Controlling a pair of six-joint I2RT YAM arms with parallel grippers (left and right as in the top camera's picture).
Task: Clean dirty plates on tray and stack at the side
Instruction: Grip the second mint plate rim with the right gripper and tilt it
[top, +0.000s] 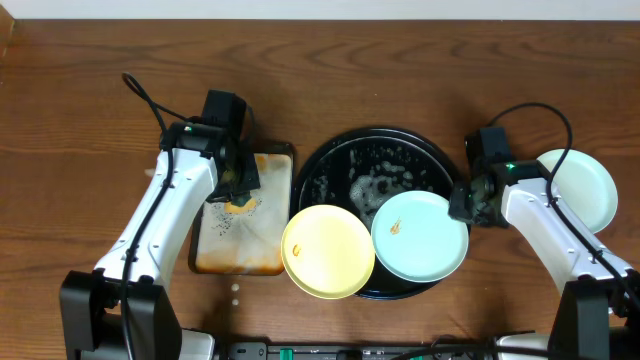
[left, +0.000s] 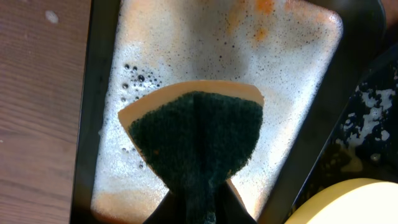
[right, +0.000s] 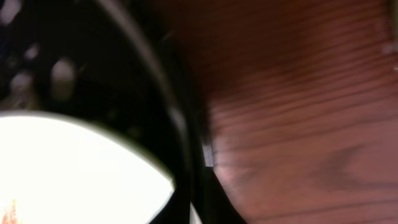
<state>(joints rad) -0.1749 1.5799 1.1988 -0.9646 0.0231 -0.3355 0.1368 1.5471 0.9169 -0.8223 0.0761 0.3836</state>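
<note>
The round black tray (top: 340, 160) holds foam and suds. A pale yellow plate (top: 328, 250) lies over its front left rim. A mint-blue plate (top: 425, 240) with a small orange smear lies on its front right part. A second mint-blue plate (top: 580, 188) lies on the table at the right. My left gripper (top: 240, 185) is shut on a green sponge (left: 196, 140) above the soapy rectangular tray (left: 217, 50). My right gripper (top: 466, 203) is at the right edge of the smeared plate (right: 74, 168), and its fingers (right: 202, 208) are opening at the rim. That view is blurred.
The orange-stained rectangular tray (top: 240, 245) stands left of the black tray, close to its rim (left: 373, 106). The yellow plate's edge (left: 351, 202) shows at the lower right of the left wrist view. Bare wooden table (right: 298, 112) lies right of the black tray.
</note>
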